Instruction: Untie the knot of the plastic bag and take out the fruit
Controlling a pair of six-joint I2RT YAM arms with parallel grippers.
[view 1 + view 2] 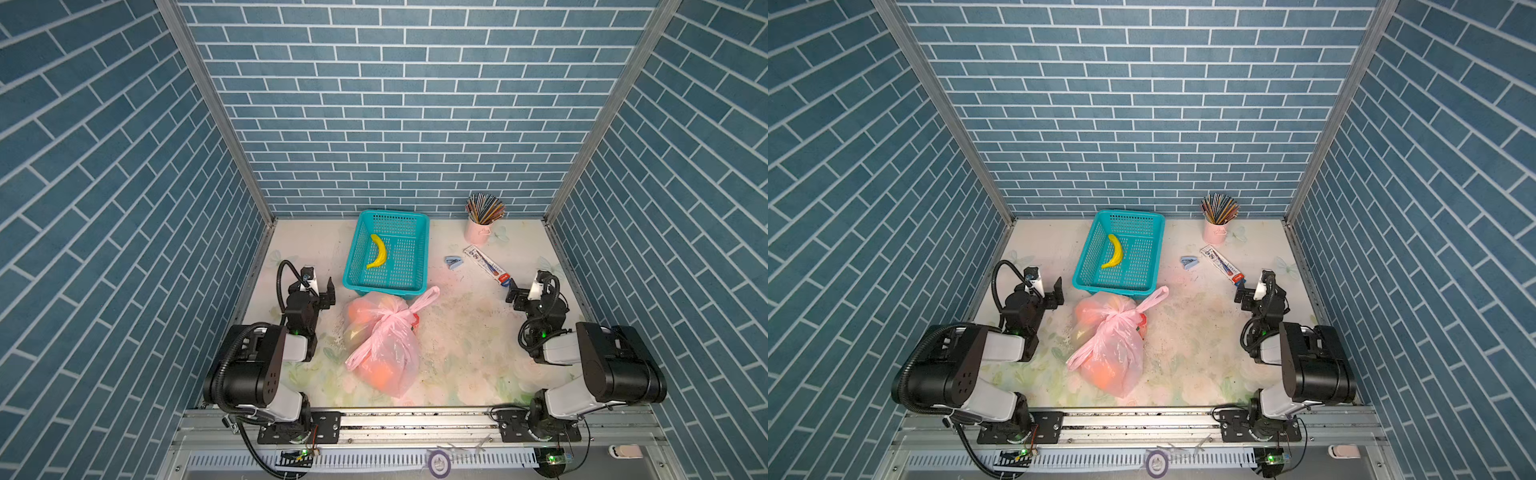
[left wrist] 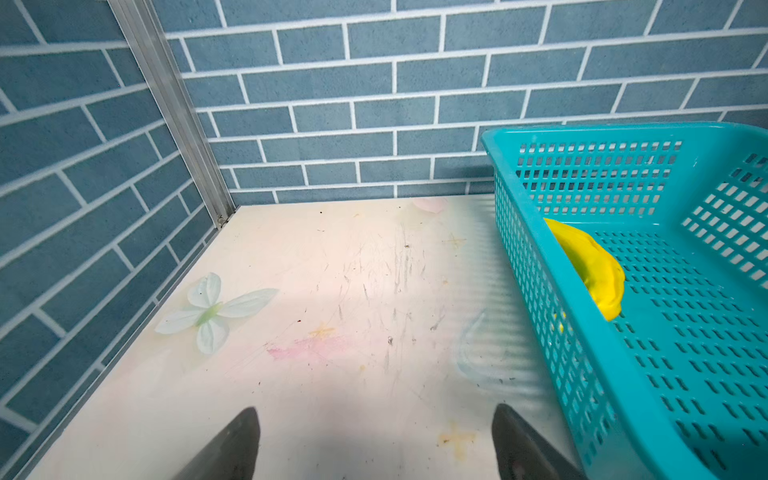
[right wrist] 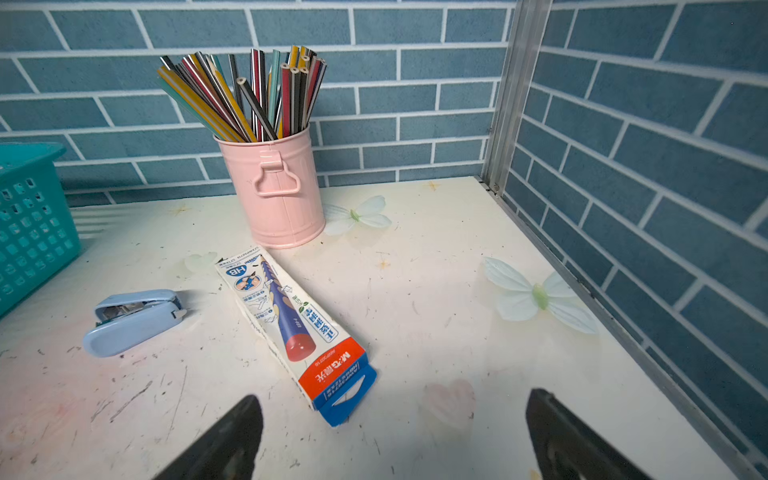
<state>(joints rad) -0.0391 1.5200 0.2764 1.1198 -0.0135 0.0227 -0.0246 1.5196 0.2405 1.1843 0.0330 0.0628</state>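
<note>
While left pincer (image 2: pixel 376 415) and right pincer (image 3: pixel 395 397) gaped empty, one plastic bag (image 1: pixel 386 345), knot (image 1: pixel 392 318) tied, lay beside one basket (image 1: pixel 384 286) holding one banana (image 1: pixel 379 251).

Blue brick walls (image 1: pixel 374 104), aluminium corner posts (image 1: pixel 215 104), scuffed floral tabletop (image 1: pixel 457 332)

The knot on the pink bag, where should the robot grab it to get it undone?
Probably the long loose handle end sticking out of the knot toward the right arm's side. It stretches out free, off the lumpy plastic bag, so the open right gripper could come down from above and pull it away from the knot.
</note>
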